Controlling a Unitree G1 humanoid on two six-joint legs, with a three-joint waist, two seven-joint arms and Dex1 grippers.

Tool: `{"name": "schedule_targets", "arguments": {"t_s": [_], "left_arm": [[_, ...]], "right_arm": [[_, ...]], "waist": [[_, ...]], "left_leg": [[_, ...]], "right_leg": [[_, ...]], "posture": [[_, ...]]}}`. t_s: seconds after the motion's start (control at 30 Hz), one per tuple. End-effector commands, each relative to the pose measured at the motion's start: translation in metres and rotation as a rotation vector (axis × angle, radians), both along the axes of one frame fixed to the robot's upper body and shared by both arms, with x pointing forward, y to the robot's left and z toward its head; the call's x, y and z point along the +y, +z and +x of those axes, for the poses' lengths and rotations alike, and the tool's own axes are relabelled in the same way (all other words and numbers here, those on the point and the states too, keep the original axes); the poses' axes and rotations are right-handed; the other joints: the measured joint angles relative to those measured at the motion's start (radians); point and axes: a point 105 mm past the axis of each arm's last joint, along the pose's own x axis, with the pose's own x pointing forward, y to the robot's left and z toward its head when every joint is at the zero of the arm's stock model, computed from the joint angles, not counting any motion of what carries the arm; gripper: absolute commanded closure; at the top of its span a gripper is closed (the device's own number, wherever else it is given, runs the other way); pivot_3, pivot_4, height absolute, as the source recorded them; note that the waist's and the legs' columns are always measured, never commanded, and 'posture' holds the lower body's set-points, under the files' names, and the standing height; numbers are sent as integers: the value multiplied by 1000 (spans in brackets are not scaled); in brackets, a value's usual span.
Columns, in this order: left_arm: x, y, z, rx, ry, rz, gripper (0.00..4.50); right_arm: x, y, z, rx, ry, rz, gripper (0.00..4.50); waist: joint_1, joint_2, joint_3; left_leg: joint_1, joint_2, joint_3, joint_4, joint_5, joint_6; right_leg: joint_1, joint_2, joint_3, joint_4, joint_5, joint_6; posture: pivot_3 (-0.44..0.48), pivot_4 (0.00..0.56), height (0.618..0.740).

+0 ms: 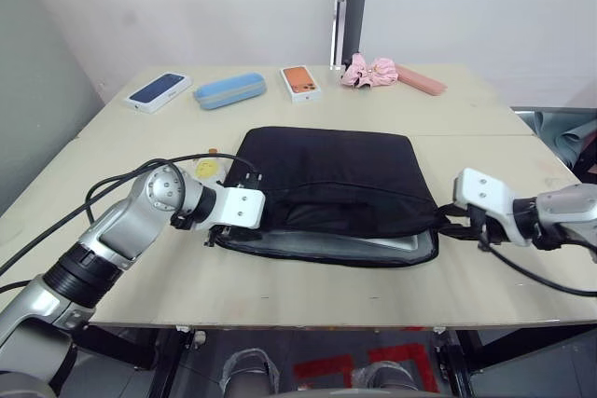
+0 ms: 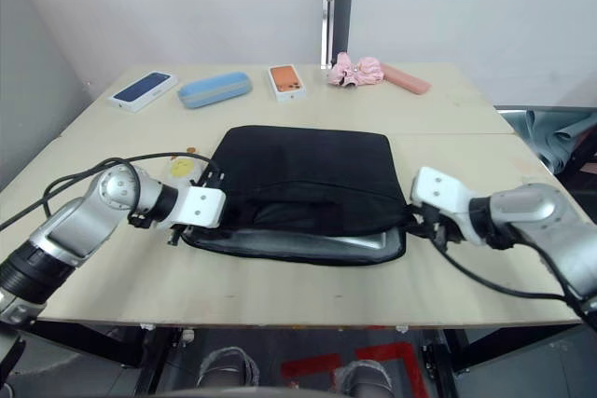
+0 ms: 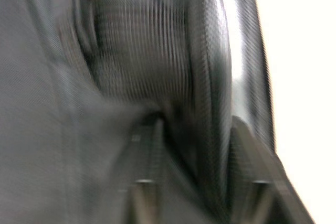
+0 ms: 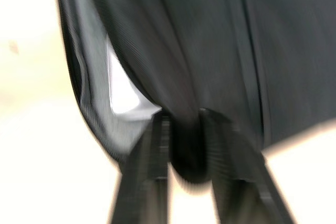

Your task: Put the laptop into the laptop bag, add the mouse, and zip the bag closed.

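Left eye view showed the flat black fabric laptop bag [image 1: 331, 188] lying mid-table with its near edge gaping, and the thin silver metal laptop [image 1: 390, 243] already inside, only a pale strip showing in the mouth. The left gripper [image 1: 227, 227] was at the bag's left corner; in the left wrist view its 2 fingers sat a little apart with a fold of bag edge between them, apparently pinched. The right gripper [image 2: 422, 221] was at the right corner, its fingers [image 4: 149, 182] closed onto a bunch of black fabric. The small white mouse could not be picked out. The step in hand looked like holding the mouth open or settling the laptop. Next, the mouse needed locating and adding before zipping.
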Motion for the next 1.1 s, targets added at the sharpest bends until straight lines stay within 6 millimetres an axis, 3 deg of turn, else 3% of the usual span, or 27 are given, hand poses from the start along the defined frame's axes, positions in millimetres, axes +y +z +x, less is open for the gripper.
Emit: {"name": "schedule_targets", "arguments": {"t_s": [0.03, 0.13, 0.17, 0.2, 0.3, 0.5, 0.77, 0.9, 1.1], "left_arm": [[-9, 23, -22, 134, -40, -109, 1455], [-11, 36, -26, 174, -34, -157, 281], [-1, 42, -27, 197, -33, -160, 0], [11, 47, -23, 204, -10, -163, 0], [36, 62, -14, 205, 53, -212, 0], [67, 115, -13, 286, 182, -573, 0], [126, 119, -36, 356, 414, -810, 0], [123, 107, -53, 397, 407, -809, 0], [98, 115, -67, 378, 309, -805, 0]], "right_arm": [[-7, 22, 7, -69, -35, 6, 1827], [-11, 25, 10, -73, -53, 6, 691], [-8, 29, 7, -56, -40, 48, 269], [-1, 36, 0, -31, -8, 114, 28], [8, 52, -14, 1, 42, 232, 28], [-7, 80, -26, -67, -31, 371, 28], [-21, 92, -42, -143, -152, 489, 28], [-13, 89, -42, -131, -148, 505, 28], [15, 81, -37, -70, -46, 504, 28]], "waist": [[0, 0, 0], [1, 0, 0], [2, 0, 0], [2, -1, 1], [0, -1, 1], [12, -1, 1], [8, -1, 1], [8, -1, 1], [14, -2, 1]], "left_leg": [[0, 0, 0, 0, 0, 0], [0, 0, 1, -1, 0, 0], [-1, 0, 1, -1, 0, 0], [-1, 0, 1, -1, 0, 0], [-2, 1, 2, -2, 0, 0], [-3, 2, 3, -1, 0, 1], [-3, 4, 4, -2, -1, 0], [-2, 6, 4, -2, -1, -2], [-1, 7, 4, -2, -1, -2]], "right_leg": [[0, 0, 0, 0, 0, 0], [-2, 0, 0, 1, 0, 0], [-2, 0, 0, 1, 0, 0], [-2, 0, 0, 0, 0, 0], [-5, 1, 2, 1, 0, 0], [-6, 2, 2, 0, 0, -1], [-7, 3, 2, 0, 0, 0], [-8, 6, 2, -1, 0, 0], [-6, 6, 2, 0, 0, 0]], "posture": [[0, 150, 740], [0, 150, 740], [0, 150, 740], [0, 150, 740], [0, 150, 740], [0, 150, 740], [0, 150, 740], [0, 150, 740], [0, 150, 740]]}}
